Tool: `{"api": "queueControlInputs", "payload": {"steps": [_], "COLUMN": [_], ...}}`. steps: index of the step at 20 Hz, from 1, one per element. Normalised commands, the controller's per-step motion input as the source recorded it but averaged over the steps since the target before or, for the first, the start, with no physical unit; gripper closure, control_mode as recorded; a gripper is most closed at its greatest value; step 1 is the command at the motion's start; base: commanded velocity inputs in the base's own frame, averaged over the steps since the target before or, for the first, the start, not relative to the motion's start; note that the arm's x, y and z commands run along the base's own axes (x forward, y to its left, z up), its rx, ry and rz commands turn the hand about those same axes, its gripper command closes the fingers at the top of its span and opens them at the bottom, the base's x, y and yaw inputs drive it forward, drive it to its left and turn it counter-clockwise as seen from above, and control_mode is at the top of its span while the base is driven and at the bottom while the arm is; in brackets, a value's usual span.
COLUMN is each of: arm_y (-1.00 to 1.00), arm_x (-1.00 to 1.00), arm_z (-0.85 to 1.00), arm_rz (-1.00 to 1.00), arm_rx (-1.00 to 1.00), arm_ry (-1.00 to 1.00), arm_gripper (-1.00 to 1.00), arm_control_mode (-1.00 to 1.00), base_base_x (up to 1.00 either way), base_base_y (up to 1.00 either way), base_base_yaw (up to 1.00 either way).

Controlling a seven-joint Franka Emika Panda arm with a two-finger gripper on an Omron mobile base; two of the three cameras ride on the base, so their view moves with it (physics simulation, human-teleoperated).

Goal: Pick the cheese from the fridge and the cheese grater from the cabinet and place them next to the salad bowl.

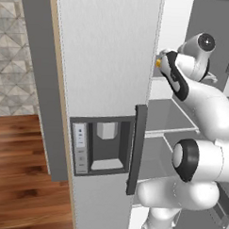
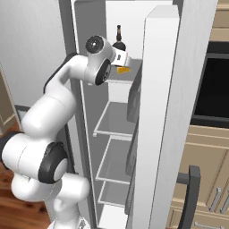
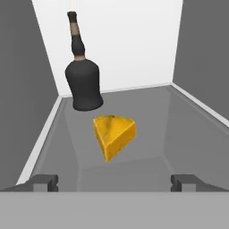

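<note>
The fridge (image 1: 107, 64) stands with its right door (image 2: 161, 112) swung open. A small yellow-orange wedge of cheese (image 3: 114, 134) lies on the grey upper shelf (image 3: 179, 134), just in front of a dark bottle (image 3: 82, 85). My gripper (image 3: 114, 182) is open and level with that shelf. Its two fingertips (image 3: 44, 181) stand wide apart, short of the cheese and touching nothing. From the base views the cheese (image 2: 124, 69) (image 1: 158, 63) shows just beyond my hand. The cheese grater and the salad bowl are out of view.
The closed left fridge door carries a dark dispenser panel (image 1: 103, 144) and a dark vertical handle (image 1: 137, 148). Grey side walls (image 3: 22, 89) close in the shelf. Lower shelves (image 2: 114, 120) are bare. A black oven (image 2: 210, 85) and tan drawers (image 2: 201, 179) stand to the right.
</note>
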Motion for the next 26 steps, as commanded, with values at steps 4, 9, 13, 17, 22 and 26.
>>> {"api": "queueControlInputs", "payload": {"steps": [4, 9, 13, 17, 22, 26], "arm_y": [0.0, -0.04, -0.04, -0.07, -0.03, -0.02], "arm_x": [0.28, 0.24, 0.07, 0.05, 0.06, 0.06], "arm_z": [-0.04, 0.0, 0.01, -0.02, 0.0, -0.05], "arm_rz": [0.01, 0.06, 0.03, 0.01, 0.0, 0.0], "arm_rx": [0.0, 0.0, 0.01, 0.0, 0.0, 0.0], "arm_ry": [0.0, 0.0, 0.05, 0.0, 0.01, 0.03], "arm_gripper": [-1.0, -1.0, -1.0, -1.0, -1.0, -1.0], "arm_control_mode": [-1.0, -1.0, -1.0, -1.0, -1.0, -1.0], "base_base_x": [0.0, 0.0, 0.0, 0.0, 0.0, 0.0], "base_base_y": [0.0, 0.0, 0.0, 0.0, 0.0, 0.0], "base_base_yaw": [0.0, 0.0, 0.0, 0.0, 0.0, 0.0]}}
